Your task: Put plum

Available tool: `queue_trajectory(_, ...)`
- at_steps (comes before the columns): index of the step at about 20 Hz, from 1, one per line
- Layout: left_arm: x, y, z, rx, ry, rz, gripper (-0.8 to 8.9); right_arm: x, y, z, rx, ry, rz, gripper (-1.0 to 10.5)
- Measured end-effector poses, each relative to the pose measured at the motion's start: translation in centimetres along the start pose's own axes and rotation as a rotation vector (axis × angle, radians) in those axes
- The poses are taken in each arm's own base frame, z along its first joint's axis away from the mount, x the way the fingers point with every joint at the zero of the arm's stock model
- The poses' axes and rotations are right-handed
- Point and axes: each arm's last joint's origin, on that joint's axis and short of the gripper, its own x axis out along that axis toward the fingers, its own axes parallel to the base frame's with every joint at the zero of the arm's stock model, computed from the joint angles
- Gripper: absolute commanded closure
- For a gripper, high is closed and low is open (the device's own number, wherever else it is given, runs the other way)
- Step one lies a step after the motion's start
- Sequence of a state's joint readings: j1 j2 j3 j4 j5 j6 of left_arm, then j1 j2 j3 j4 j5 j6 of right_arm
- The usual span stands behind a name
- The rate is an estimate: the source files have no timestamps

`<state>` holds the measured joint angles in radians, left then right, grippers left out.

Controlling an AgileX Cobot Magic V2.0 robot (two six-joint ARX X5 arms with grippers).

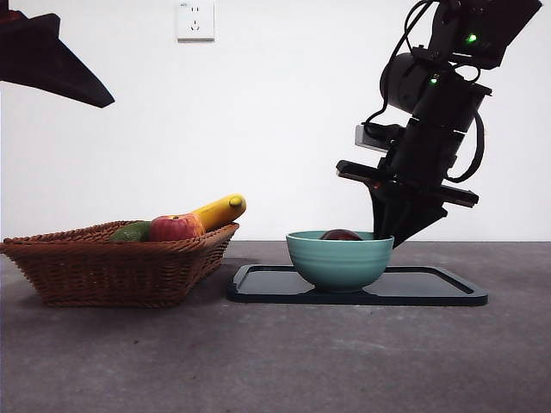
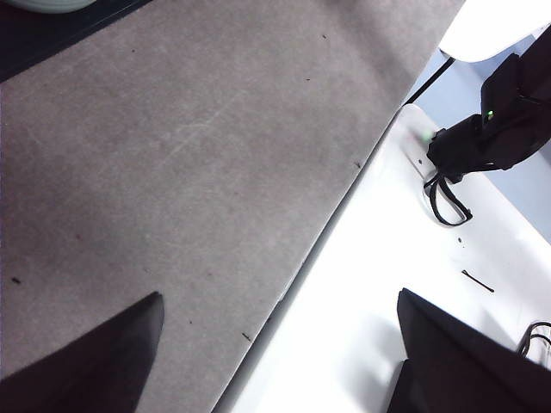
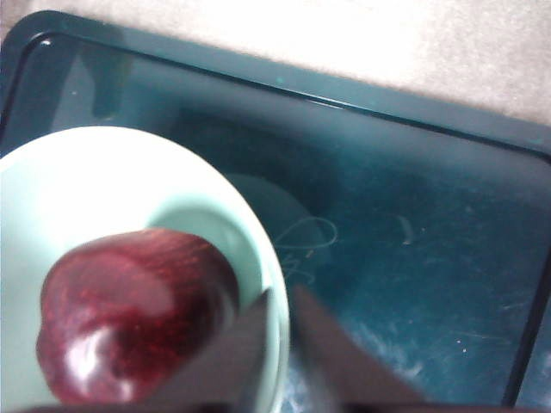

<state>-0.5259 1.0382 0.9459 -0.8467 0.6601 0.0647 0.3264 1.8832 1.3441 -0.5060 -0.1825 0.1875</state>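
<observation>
The plum (image 1: 341,235), dark maroon and glossy, lies inside the teal bowl (image 1: 338,258), with only its top showing above the rim. In the right wrist view the plum (image 3: 129,318) rests on the bowl's pale inside (image 3: 86,181). My right gripper (image 1: 392,237) straddles the bowl's right rim, over the black tray (image 1: 430,288). Its jaws (image 3: 280,297) are shut, hold the bowl's rim and sit beside the plum without gripping it. My left gripper (image 2: 280,297) is open and empty, above bare table near its edge.
A wicker basket (image 1: 112,267) at the left holds a red-yellow apple (image 1: 175,228), a banana (image 1: 219,211) and a green fruit (image 1: 131,232). The waiting left arm shows as a dark tip (image 1: 52,60) at the top left corner. The tray also shows in the right wrist view (image 3: 413,215).
</observation>
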Motion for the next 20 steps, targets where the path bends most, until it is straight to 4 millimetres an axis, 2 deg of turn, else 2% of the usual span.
queue_trajectory(4,0.0,0.0,0.0,0.000,0.000,0.000,3.80,-0.5,0.1,0.0,0.002,-0.001,-0.001,7.3)
queue_trajectory(6,0.0,0.0,0.0,0.000,-0.001,0.000,3.80,-3.5,0.5,0.5,-0.005,-0.067,-0.005,7.3)
queue_trajectory(9,0.0,0.0,0.0,0.001,-0.002,0.000,3.80,-10.9,1.8,0.4,-0.035,-0.213,0.013,7.3)
queue_trajectory(12,0.0,0.0,0.0,0.001,-0.002,0.000,3.80,-18.2,2.9,-1.9,-0.082,-0.287,0.070,7.3)
queue_trajectory(14,0.0,0.0,0.0,0.001,-0.002,0.000,3.80,-21.6,3.2,-4.1,-0.102,-0.291,0.072,7.3)
queue_trajectory(17,0.0,0.0,0.0,0.001,-0.002,0.000,3.80,-24.8,3.8,-6.8,-0.136,-0.313,0.101,7.3)
queue_trajectory(20,0.0,0.0,0.0,0.002,-0.002,0.000,3.80,-26.2,4.3,-10.4,-0.185,-0.324,0.167,7.3)
